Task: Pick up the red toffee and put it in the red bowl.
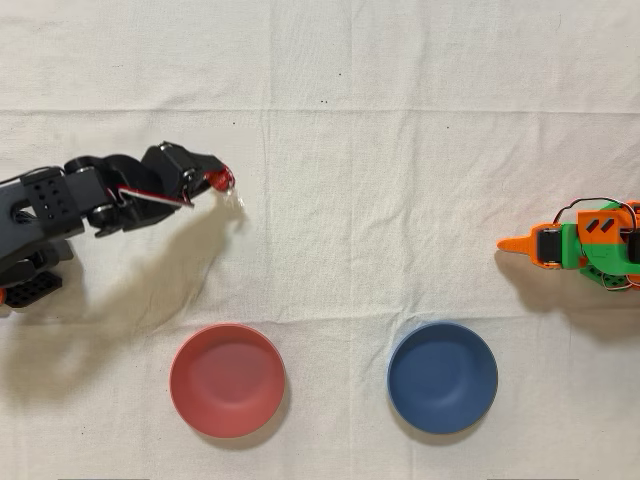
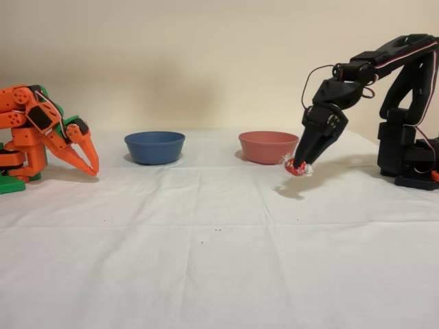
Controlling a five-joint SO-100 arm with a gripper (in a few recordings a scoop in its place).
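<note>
My gripper (image 2: pixel 300 164) pinching the red toffee (image 2: pixel 297 167), holding it clear above the cloth (image 2: pixel 219 260), red bowl (image 2: pixel 267 146) sitting nearby, apart

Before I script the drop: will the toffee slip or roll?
Probably light: the gripper holds the toffee clear of the cloth by its tips alone. Its shiny foil may be slippery. Its rounded shape could roll a little in the red bowl.

bare cloth (image 1: pixel 330 200) between end effector (image 1: pixel 214 181) and red bowl (image 1: pixel 227 380) | unobstructed
</note>
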